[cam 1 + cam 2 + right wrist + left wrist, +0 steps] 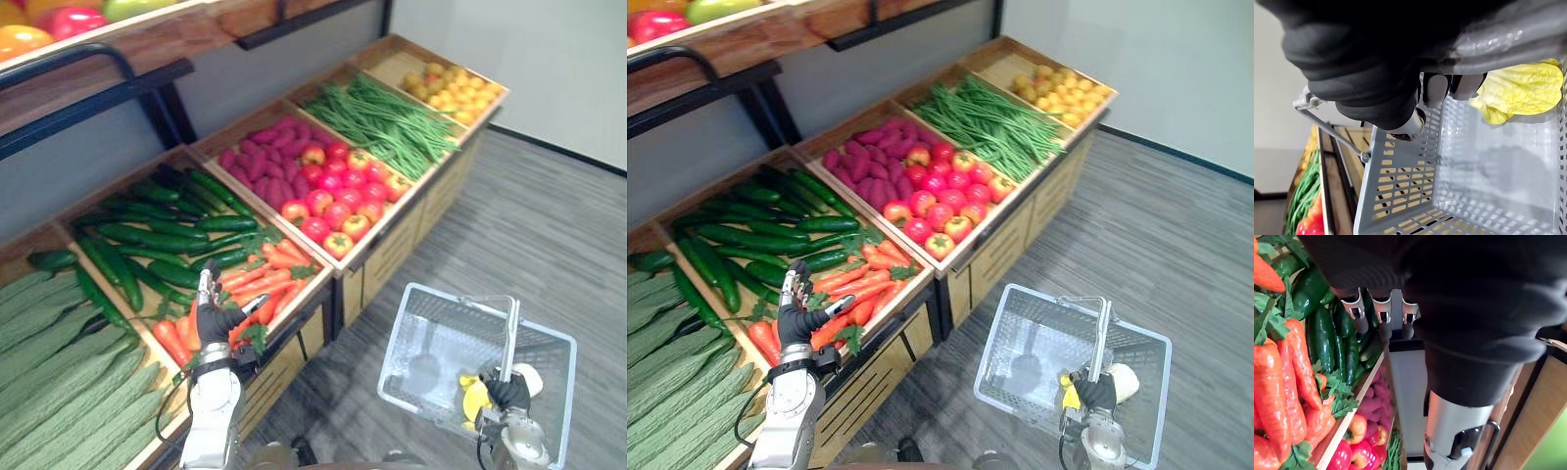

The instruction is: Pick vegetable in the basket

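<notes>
A grey plastic basket (468, 305) hangs at the lower right, and my right hand (509, 394) is shut on its handle (1327, 128). A yellow leafy vegetable (1520, 88) lies inside it against the near wall. My left hand (211, 315) is open, fingers (1383, 313) straight and pointing up, just over the near end of the carrots (266, 279) in the wooden crate. It holds nothing. Dark green cucumbers (157, 235) lie in the same crate behind the carrots.
The sloping wooden stand also holds ridged green gourds (49, 362) at the left, purple sweet potatoes (257, 152) and tomatoes (333, 201), green beans (387, 117), and yellow produce (451, 88) at the far right. A shelf (118, 49) overhangs the back. Grey floor (549, 225) lies to the right.
</notes>
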Tool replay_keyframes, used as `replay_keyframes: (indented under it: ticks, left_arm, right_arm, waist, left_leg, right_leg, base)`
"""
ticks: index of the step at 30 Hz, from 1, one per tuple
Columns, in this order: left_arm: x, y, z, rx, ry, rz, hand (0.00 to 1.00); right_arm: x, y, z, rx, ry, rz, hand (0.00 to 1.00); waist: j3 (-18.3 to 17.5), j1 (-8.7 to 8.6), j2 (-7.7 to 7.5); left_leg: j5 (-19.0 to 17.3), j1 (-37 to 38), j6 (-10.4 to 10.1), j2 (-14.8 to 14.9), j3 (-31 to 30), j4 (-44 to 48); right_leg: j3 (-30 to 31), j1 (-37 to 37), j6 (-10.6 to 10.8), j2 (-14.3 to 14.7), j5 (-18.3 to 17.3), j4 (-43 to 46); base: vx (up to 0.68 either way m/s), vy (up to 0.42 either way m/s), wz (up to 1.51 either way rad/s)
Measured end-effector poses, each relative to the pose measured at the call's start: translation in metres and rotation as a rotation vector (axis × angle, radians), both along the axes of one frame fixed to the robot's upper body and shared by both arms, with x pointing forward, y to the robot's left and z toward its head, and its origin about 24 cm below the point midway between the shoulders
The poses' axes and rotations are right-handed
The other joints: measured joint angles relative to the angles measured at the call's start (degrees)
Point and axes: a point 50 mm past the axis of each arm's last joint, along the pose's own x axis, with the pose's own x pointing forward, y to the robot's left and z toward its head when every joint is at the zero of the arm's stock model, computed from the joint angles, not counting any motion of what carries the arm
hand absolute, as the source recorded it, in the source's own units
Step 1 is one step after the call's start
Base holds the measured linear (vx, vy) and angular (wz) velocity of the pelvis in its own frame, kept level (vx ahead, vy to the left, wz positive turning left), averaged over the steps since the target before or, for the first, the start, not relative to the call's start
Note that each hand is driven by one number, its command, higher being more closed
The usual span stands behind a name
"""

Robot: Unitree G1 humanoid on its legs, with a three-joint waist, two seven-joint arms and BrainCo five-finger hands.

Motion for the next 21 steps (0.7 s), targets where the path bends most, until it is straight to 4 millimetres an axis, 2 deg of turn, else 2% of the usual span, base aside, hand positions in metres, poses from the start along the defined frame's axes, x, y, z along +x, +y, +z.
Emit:
replay_keyframes:
  ticks: [1,2,3,4,5,7,9,13,17,21]
  left_arm:
    - [0.002,-0.003,0.002,-0.001,-0.008,-0.014,0.0]
    - [0.004,-0.004,0.005,0.005,-0.021,-0.027,0.0]
    - [0.005,-0.004,0.007,0.013,-0.031,-0.035,0.0]
    - [0.007,-0.008,0.004,0.005,-0.015,-0.048,0.0]
    - [0.007,-0.014,0.006,-0.006,-0.023,-0.067,0.0]
    - [0.008,-0.017,0.01,-0.01,-0.04,-0.072,0.0]
    - [0.009,-0.018,0.011,0.0,-0.047,-0.091,0.0]
    - [0.014,-0.015,0.017,0.076,-0.07,-0.1,0.0]
    - [0.022,0.004,0.026,0.294,-0.09,-0.093,0.0]
    - [0.035,0.018,0.022,0.493,-0.048,-0.097,0.0]
  right_arm:
    - [-0.004,0.001,-0.002,0.007,0.01,-0.003,1.0]
    - [-0.01,0.003,-0.005,0.016,0.026,-0.011,1.0]
    - [-0.014,0.005,-0.006,0.022,0.037,-0.01,1.0]
    - [-0.019,0.002,-0.009,0.018,0.058,-0.014,1.0]
    - [-0.021,-0.002,-0.007,0.015,0.053,-0.022,1.0]
    - [-0.019,-0.005,-0.005,0.011,0.044,-0.02,1.0]
    - [-0.017,-0.005,-0.004,0.012,0.042,0.007,1.0]
    - [-0.022,-0.006,-0.005,0.017,0.05,0.022,1.0]
    - [-0.027,-0.007,-0.006,0.03,0.057,0.026,1.0]
    - [-0.027,-0.008,-0.005,0.027,0.06,0.042,1.0]
  waist:
    - [0.0,0.2,-0.14]
    - [-0.4,0.27,-1.18]
    - [-0.8,0.15,-2.65]
    - [-0.6,0.36,-1.87]
    - [-1.4,1.07,-0.34]
    - [-1.5,1.29,0.9]
    - [-1.7,1.31,1.28]
    - [-2.2,1.47,1.54]
    - [-2.2,1.64,1.28]
    - [-2.4,1.63,1.11]
  left_leg:
    - [-1.4,-1.2,-1.3,0.8,-2.3,2.4]
    - [-3.5,-2.6,-3.2,0.8,-4.8,5.9]
    - [-4.5,-3.3,-4.2,0.2,-5.8,7.6]
    - [-5.7,-3.9,-5.5,1.6,-8.5,9.7]
    - [-5.4,-3.9,-6.4,3.2,-9.7,9.8]
    - [-4.5,-4.0,-7.9,4.8,-9.9,8.5]
    - [-3.6,-3.7,-9.2,5.7,-10.0,6.6]
    - [-2.9,-3.1,-9.5,6.2,-11.3,4.4]
    - [-2.2,-3.8,-9.3,5.9,-11.8,3.7]
    - [-0.9,-4.3,-8.5,4.8,-11.8,1.8]
  right_leg:
    - [3.8,-1.3,0.6,0.4,0.3,-4.2]
    - [5.8,-1.1,1.3,-0.9,3.0,-11.9]
    - [6.1,-1.0,3.4,-2.4,5.8,-15.5]
    - [3.2,-0.2,3.0,-1.7,4.2,-14.0]
    - [1.5,-0.1,2.1,-0.6,4.0,-14.0]
    - [-0.3,-0.1,1.7,0.2,4.0,-14.3]
    - [-1.6,0.1,1.2,0.6,4.3,-15.3]
    - [-3.5,2.3,0.5,1.1,4.8,-17.6]
    - [-4.1,3.1,0.8,0.3,5.8,-20.3]
    - [-4.1,3.1,1.1,-0.7,7.3,-22.7]
  base:
    - [0.13,-0.307,1.01]
    - [0.14,-0.312,1.09]
    - [0.21,-0.387,1.12]
    - [0.28,-0.364,0.82]
    - [0.29,-0.349,0.65]
    - [0.19,-0.21,0.33]
    - [0.12,-0.127,0.22]
    - [0.06,-0.042,0.18]
    - [-0.01,0.036,0.09]
    - [-0.05,0.065,0.06]
